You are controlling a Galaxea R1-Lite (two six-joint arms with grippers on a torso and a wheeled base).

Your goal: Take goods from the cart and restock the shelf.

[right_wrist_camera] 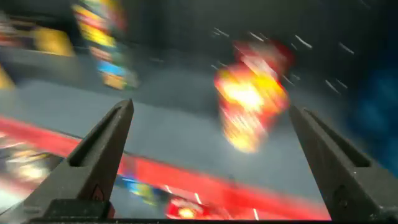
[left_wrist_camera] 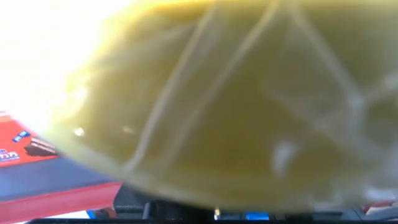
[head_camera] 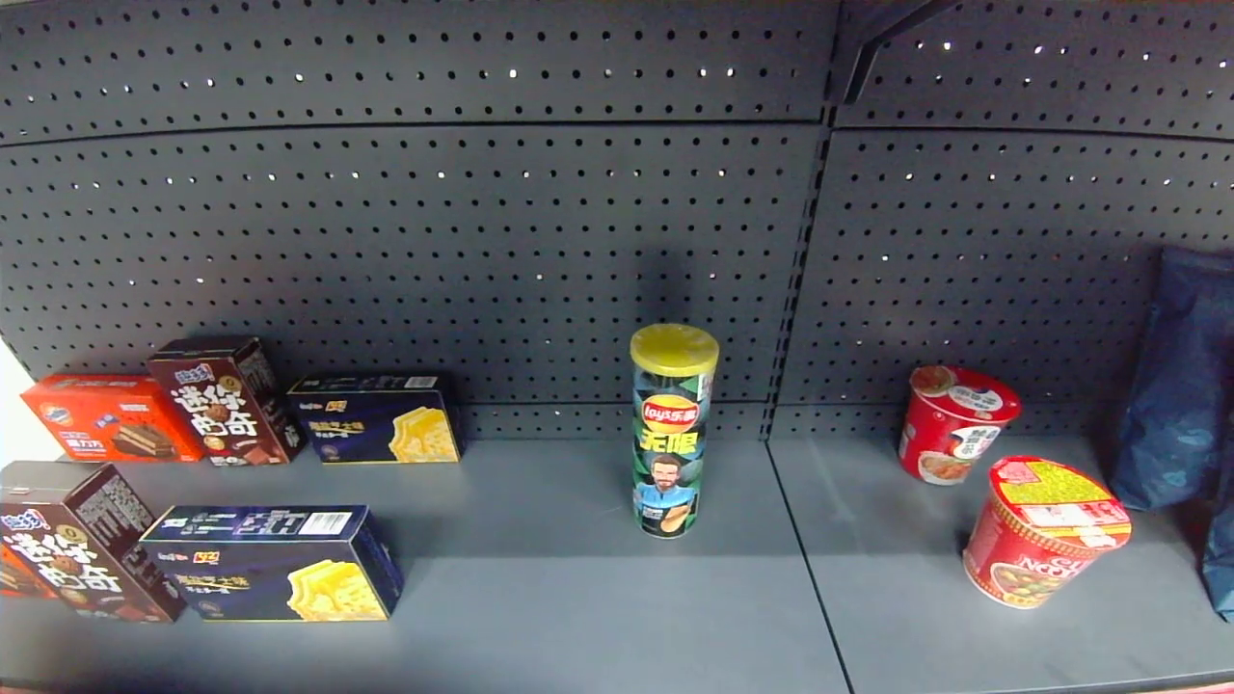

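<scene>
Yellowish blur [left_wrist_camera: 236, 106] hard against the left wrist is likely carried stock; those jaws I cannot tell. Right gripper [right_wrist_camera: 211, 109] jaws spread, empty. Chip can [head_camera: 673, 429] stands label-out on the shelf [head_camera: 540, 598], noodle cup [head_camera: 956, 422] at its 3 o'clock.

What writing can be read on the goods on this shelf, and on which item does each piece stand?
Chip can: a round logo and two big yellow characters; the small print is unreadable.
Brown boxes: large white characters; the rest is too small.
Blue boxes: yellow print and a barcode label, too small to read.
Orange box: a small logo, too small to read.
Noodle cups: lid and wall print, too small to read.
</scene>
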